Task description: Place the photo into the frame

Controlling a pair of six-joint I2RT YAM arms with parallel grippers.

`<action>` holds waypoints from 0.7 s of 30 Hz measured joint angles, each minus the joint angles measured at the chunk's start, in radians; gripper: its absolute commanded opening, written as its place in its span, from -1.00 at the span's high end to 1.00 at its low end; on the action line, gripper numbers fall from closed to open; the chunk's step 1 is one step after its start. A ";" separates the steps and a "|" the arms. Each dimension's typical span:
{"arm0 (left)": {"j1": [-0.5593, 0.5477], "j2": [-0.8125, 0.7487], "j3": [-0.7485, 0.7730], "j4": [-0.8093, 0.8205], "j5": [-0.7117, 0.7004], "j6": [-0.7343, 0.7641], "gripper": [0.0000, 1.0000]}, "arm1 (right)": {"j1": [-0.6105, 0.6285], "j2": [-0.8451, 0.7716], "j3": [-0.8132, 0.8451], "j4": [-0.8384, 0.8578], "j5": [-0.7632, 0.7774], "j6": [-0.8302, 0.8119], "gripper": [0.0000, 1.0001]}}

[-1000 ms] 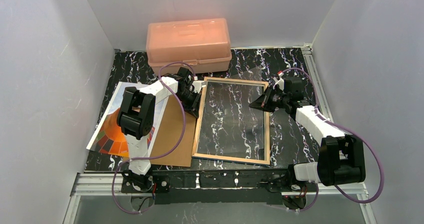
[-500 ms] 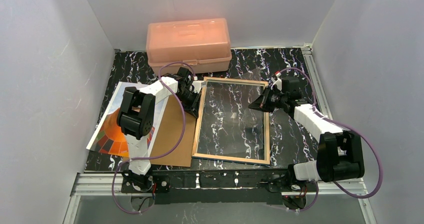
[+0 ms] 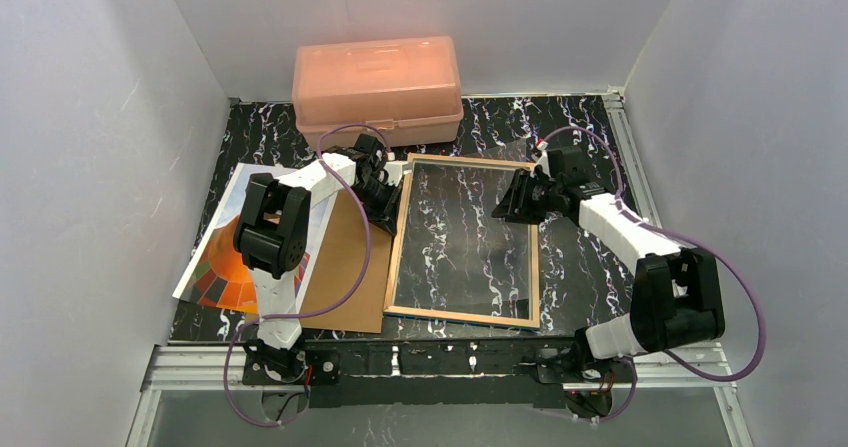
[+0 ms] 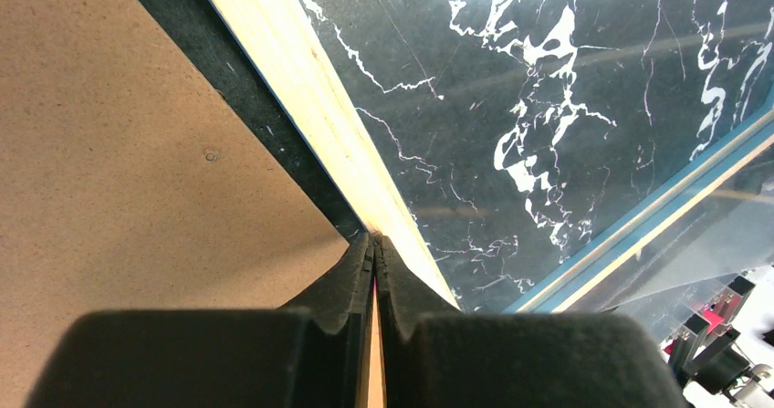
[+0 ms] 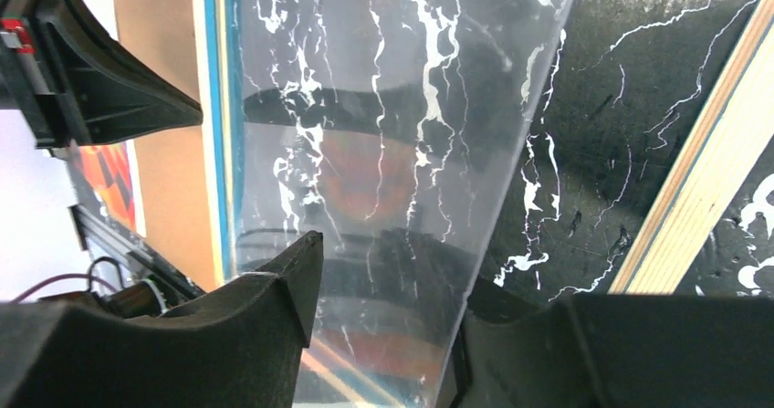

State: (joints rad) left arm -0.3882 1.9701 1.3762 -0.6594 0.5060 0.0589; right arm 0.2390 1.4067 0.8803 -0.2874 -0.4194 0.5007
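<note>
Spread, the right tool (image 5: 388,276) is sliding in, tipping up the glass pane (image 5: 383,107) between its fingers; left tool (image 4: 375,271) is resting shut against the frame (image 4: 301,88), so it's opening up.

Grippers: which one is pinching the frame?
Neither; the left gripper is shut, its tips against the frame's wooden edge; the right gripper is open, straddling the clear pane.

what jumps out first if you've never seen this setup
The peach plastic box glows at the table's far edge. In the middle the frame lies wood side up, with the left gripper resting shut against its left rail and the right gripper at its right rail, a tilted clear pane between its spread fingers. On the left, the photo shows bright orange beside the brown backing board.
</note>
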 measured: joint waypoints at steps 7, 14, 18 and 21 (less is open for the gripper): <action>0.000 -0.001 0.000 0.000 0.000 0.000 1.00 | 0.081 0.044 0.091 -0.108 0.127 -0.063 -0.33; 0.000 -0.001 0.000 0.000 0.000 0.000 1.00 | 0.095 0.075 0.113 -0.178 0.204 -0.098 -0.53; 0.000 -0.001 -0.001 0.001 0.000 0.000 1.00 | 0.095 0.087 0.113 -0.200 0.233 -0.116 -0.65; 0.000 -0.001 -0.001 0.001 0.000 0.000 1.00 | 0.095 0.091 0.113 -0.214 0.243 -0.123 -0.68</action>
State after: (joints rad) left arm -0.3882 1.9690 1.3754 -0.6586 0.5056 0.0593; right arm 0.3344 1.4975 0.9936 -0.5018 -0.1768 0.3775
